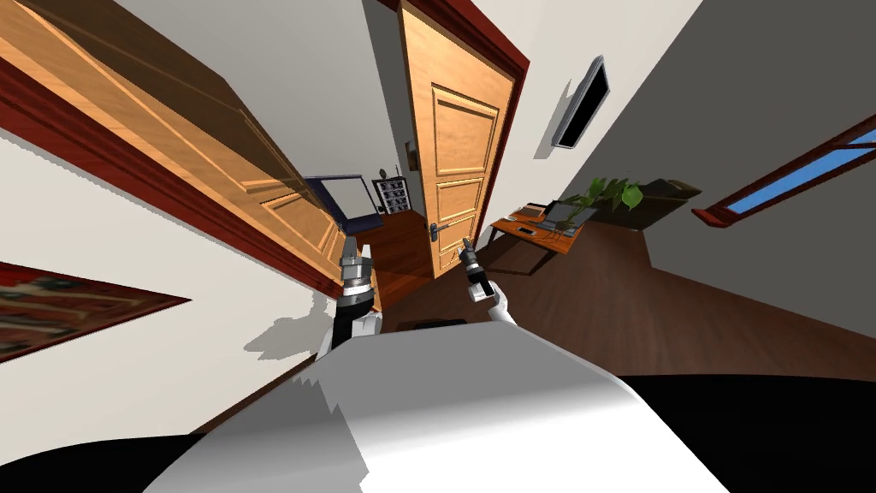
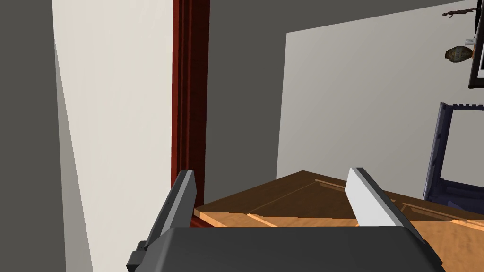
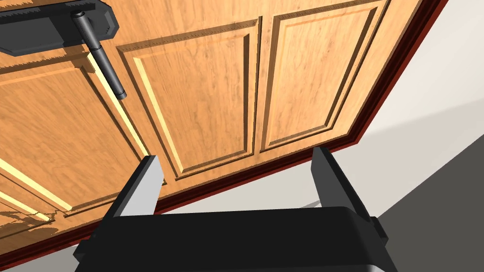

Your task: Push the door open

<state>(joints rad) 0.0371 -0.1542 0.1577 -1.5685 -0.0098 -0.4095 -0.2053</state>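
Facing a panelled wooden door (image 1: 458, 154) in a dark red frame (image 3: 302, 158), I stand close to it on a dark wooden floor (image 1: 642, 291). The door rises just ahead of me, slightly to the right. Its dark lever handle (image 3: 101, 61) sits on its left edge, and to the left of that edge a gap shows a further room. My right gripper (image 3: 236, 154) is raised close in front of the door, just right of the handle. Its two fingers are spread apart with nothing between them, and I cannot tell whether they touch the wood. My left gripper (image 2: 272, 171) is raised to the left of the gap, fingers likewise spread and empty, near a second wooden panelled leaf (image 1: 214, 145) that runs along the left wall. To the far right, a small desk (image 1: 535, 231) holds a laptop beside a green plant (image 1: 612, 195). A flat dark screen (image 1: 582, 103) hangs on the wall above them.
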